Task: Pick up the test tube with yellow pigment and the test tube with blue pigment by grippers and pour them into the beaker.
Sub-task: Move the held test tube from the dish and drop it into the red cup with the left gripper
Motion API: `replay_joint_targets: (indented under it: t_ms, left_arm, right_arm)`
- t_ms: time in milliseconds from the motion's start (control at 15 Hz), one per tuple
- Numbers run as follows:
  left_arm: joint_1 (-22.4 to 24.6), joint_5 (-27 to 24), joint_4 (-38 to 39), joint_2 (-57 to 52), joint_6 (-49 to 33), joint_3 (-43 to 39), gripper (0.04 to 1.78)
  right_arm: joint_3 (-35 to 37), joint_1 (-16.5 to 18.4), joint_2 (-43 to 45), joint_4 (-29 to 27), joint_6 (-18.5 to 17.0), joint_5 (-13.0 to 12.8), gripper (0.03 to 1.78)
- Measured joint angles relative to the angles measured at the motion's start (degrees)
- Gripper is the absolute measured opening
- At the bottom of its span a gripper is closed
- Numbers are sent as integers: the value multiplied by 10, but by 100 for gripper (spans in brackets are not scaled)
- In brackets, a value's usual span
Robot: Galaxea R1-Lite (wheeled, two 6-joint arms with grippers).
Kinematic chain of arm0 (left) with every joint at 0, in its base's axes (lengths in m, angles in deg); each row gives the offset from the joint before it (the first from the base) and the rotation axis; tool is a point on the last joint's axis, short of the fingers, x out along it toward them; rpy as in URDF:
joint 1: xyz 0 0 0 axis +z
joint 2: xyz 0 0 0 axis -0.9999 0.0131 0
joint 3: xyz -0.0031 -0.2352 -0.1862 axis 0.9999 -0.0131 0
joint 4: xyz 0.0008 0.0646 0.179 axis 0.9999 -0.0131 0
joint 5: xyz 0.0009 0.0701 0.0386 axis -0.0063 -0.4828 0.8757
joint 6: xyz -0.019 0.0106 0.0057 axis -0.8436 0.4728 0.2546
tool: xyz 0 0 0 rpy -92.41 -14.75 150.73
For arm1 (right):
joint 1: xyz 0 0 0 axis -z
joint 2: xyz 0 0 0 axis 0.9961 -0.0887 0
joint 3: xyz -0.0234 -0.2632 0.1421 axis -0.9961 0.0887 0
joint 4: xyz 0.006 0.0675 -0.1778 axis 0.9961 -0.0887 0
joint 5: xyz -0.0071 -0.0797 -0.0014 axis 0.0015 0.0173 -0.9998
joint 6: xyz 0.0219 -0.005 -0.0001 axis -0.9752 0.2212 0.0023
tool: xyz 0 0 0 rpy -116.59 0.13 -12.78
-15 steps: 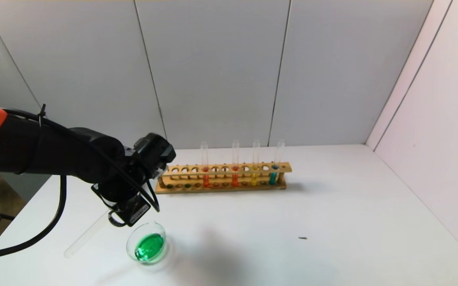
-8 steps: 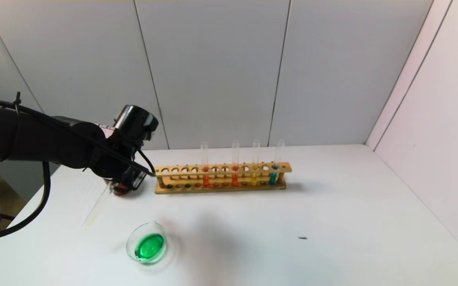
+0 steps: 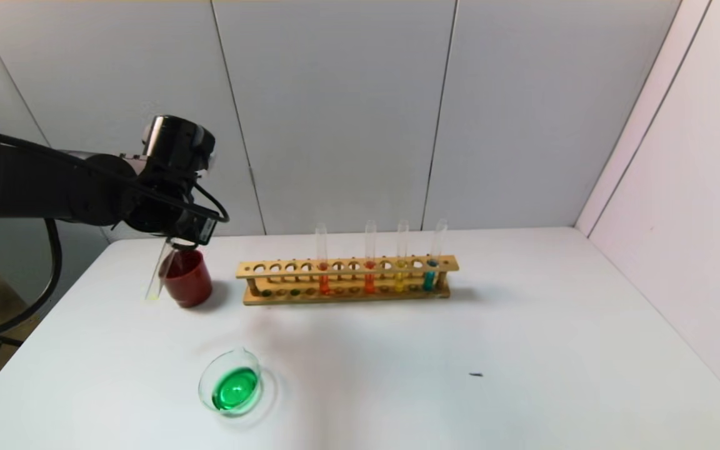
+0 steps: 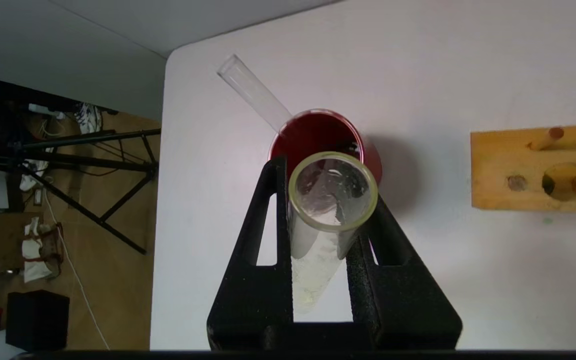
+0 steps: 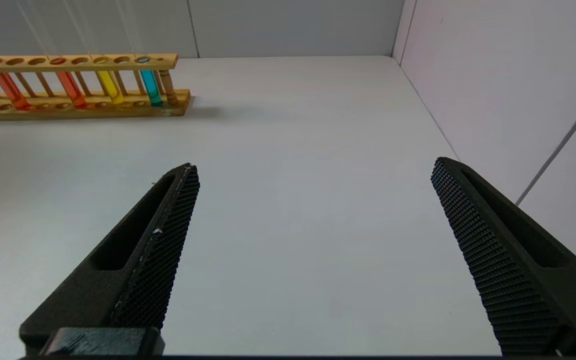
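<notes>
My left gripper (image 3: pixel 175 240) is shut on the test tube with yellow pigment (image 3: pixel 159 272). The tube is almost empty, with only a lime-yellow trace at its round bottom. It hangs nearly upright, mouth up, just left of the dark red cup (image 3: pixel 186 278). In the left wrist view my gripper (image 4: pixel 325 185) clamps the tube (image 4: pixel 318 260) with the cup (image 4: pixel 318 135) beyond it. The beaker (image 3: pixel 232 381) holds green liquid at the front left. A tube with turquoise-blue liquid (image 3: pixel 430 275) stands in the rack. My right gripper (image 5: pixel 314 165) is open and empty over bare table.
The wooden rack (image 3: pixel 347 278) at mid-table holds two orange-red tubes, a golden-yellow tube (image 3: pixel 400 275) and the turquoise one. An empty clear tube (image 4: pixel 253 92) leans out of the red cup. A small dark speck (image 3: pixel 475 374) lies on the table. The table's left edge is close to the cup.
My left gripper has moved from above the beaker up and back-left to the red cup, carrying the tube. The tube has turned from steeply tilted to nearly upright.
</notes>
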Motion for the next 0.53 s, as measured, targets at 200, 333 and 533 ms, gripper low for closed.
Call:
replay_joint_targets:
  t_ms: [200, 333, 533]
  left_arm:
    - [10, 1, 7, 12, -23, 50, 35]
    - [17, 2, 10, 25, -46, 76, 35]
    - [33, -2, 49, 50, -50, 99, 35]
  right_arm:
    - [0, 0, 0, 0, 0, 0, 170]
    - [0, 0, 0, 0, 0, 0, 170]
    - [0, 0, 0, 0, 0, 0, 170]
